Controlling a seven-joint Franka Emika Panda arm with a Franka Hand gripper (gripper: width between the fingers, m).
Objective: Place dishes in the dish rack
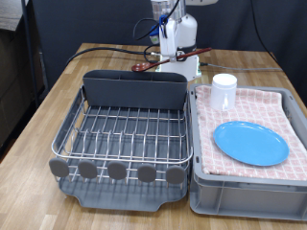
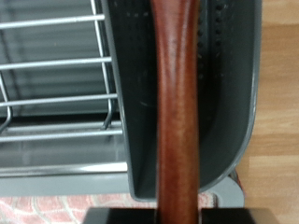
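Tool point(image 1: 174, 59) pinching spoon point(image 2: 177, 103) above caddy point(image 1: 133, 90) at rack point(image 1: 123, 134) rear (handle fills the wrist view); plate point(image 1: 249, 143) and mug point(image 1: 223, 93) rest on towel point(image 1: 264, 103) in crate point(image 1: 247, 192).

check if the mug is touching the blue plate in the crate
Apart. The exterior view shows the mug standing behind the blue plate, with a strip of pink checked towel visible between the mug's base and the plate's rim.
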